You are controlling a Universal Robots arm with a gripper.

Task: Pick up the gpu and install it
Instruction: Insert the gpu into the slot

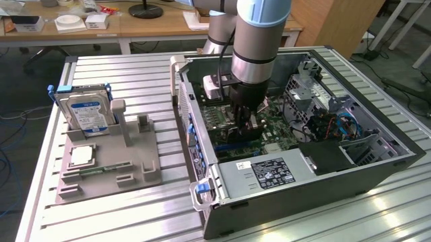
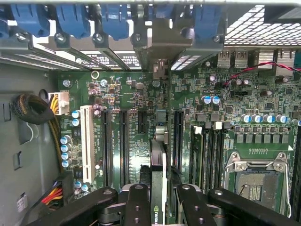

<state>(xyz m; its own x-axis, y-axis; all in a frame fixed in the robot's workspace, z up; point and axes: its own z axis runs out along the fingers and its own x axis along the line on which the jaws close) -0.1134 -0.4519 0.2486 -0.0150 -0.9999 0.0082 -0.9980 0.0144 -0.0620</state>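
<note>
The gpu [image 1: 247, 132] is a thin dark card, and my gripper [image 1: 241, 121] is shut on it inside the open computer case [image 1: 377, 174]. It hangs on edge low over the green motherboard [image 1: 276, 128]. In the wrist view the gpu [image 2: 158, 160] shows edge-on between my two black fingers [image 2: 138, 200], my gripper [image 2: 159, 195] shut on it. The card's edge lies along the motherboard [image 2: 141, 94] between two long black expansion slots [image 2: 123, 146], and its far end reaches toward the rear bracket openings [image 2: 160, 44]. Whether it touches a slot I cannot tell.
On the exterior view's left, a grey fixture [image 1: 138, 171] holds a silver hard drive [image 1: 86, 113], a chip [image 1: 82, 155] and a green memory stick [image 1: 101, 170]. Inside the case are a power supply [image 1: 266, 174], a drive cage [image 1: 316, 96], cables [image 1: 336, 126], a CPU socket [image 2: 256, 181] and blue clips [image 2: 113, 19].
</note>
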